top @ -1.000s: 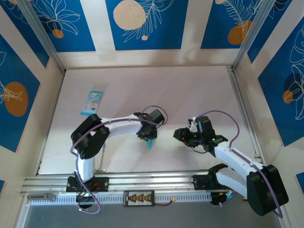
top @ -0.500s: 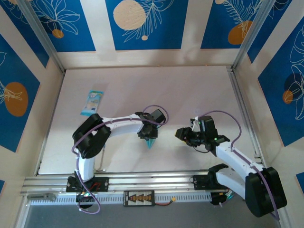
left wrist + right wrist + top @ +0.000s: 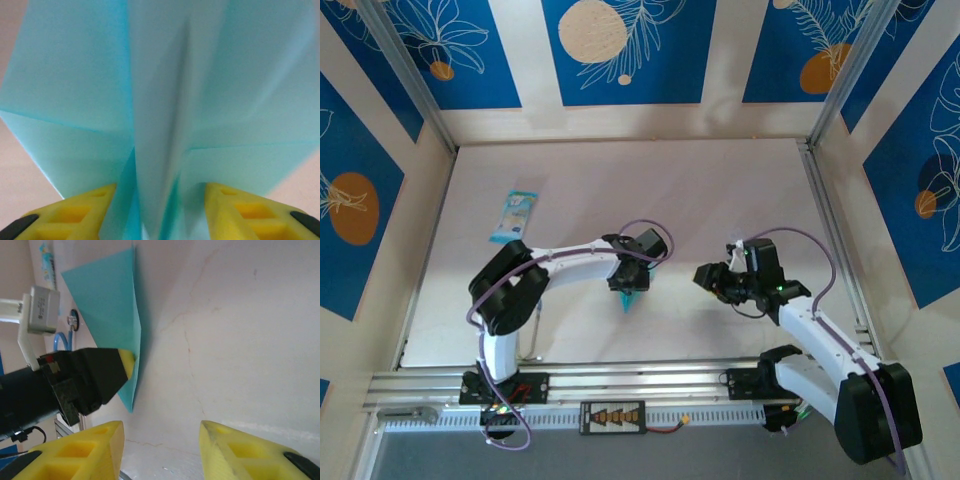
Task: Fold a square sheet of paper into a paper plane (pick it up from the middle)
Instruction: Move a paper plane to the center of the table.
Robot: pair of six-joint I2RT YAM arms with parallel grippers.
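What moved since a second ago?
The right gripper pulled back a little to the right, away from the plane. The plane's tip swung slightly left under the left gripper. The packet stayed put.

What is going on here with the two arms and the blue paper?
The left gripper has the folded light-blue paper plane between its fingers, near the middle of the table. Whether it really pinches the paper cannot be told. The right gripper hovers to its right, open and empty, facing the plane. A small printed packet lies at the far left.
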